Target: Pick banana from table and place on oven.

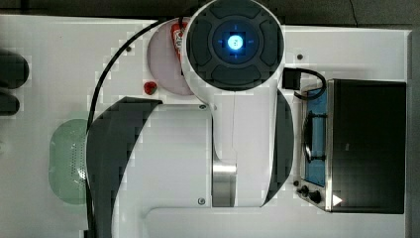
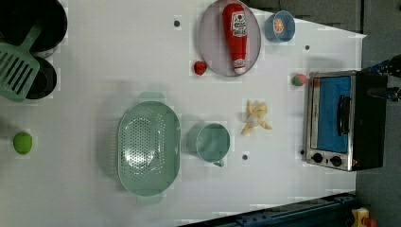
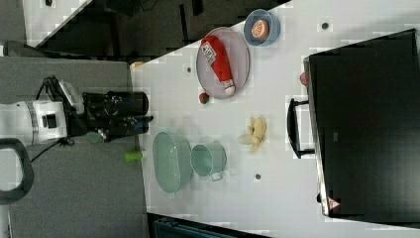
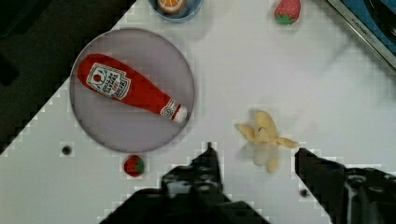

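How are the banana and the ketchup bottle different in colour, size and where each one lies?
Colour: the banana is pale yellow-cream, the ketchup bottle is red with a white label.
Size: the banana is much smaller than the ketchup bottle.
Place: the banana lies straight on the table, with its peel spread open; the ketchup bottle lies on a round plate.
Both lie flat, untouched by the gripper.

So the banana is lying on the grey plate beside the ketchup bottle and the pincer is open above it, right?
Not quite. The banana lies on the bare white table, apart from the grey plate; the ketchup bottle alone lies on that plate. The wrist view shows this, and the left view agrees. The rest stands: the pincer is open above the banana.
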You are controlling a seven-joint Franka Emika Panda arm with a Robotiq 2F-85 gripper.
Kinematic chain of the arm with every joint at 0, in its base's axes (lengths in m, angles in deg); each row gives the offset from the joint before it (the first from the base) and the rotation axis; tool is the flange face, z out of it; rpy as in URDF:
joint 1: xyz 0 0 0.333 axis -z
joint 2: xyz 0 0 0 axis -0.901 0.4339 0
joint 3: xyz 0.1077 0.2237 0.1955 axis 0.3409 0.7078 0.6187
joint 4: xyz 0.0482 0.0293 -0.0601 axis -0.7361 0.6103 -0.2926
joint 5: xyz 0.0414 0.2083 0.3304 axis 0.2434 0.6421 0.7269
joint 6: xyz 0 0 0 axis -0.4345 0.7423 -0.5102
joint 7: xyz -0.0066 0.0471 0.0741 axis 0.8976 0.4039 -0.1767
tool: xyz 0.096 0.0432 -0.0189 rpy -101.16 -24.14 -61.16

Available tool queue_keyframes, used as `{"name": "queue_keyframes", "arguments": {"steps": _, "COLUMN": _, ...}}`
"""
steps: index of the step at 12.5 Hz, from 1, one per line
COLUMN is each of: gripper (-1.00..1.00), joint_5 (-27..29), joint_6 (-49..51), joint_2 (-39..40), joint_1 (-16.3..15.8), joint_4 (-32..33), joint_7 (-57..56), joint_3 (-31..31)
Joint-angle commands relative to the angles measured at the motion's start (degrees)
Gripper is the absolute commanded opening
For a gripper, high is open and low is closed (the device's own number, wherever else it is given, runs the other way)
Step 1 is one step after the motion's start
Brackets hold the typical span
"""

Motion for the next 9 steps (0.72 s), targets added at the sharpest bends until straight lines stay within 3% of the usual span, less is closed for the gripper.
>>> {"name": "queue_keyframes", "arguments": {"steps": 1, "gripper": 0.6, "joint_5": 0.6, "joint_6": 11.0, "joint_2": -21.21, "joint_1": 1.92, "joint_4": 10.81, "joint_7": 2.4, "joint_3": -0.76}}
{"name": "queue_keyframes", "arguments": {"steps": 3, "gripper": 0.99, "joint_5": 0.6, "joint_6": 11.0, "joint_2": -21.21, "joint_1": 1.91, "joint_4": 10.81, "joint_7": 2.4, "joint_3": -0.74}}
{"name": "queue_keyframes", "arguments": {"steps": 9, "gripper": 1.0, "joint_5": 0.6, "joint_6": 7.82, "joint_2": -17.65, "joint_1": 1.89, "joint_4": 14.59, "joint_7": 2.4, "joint_3": -0.63}}
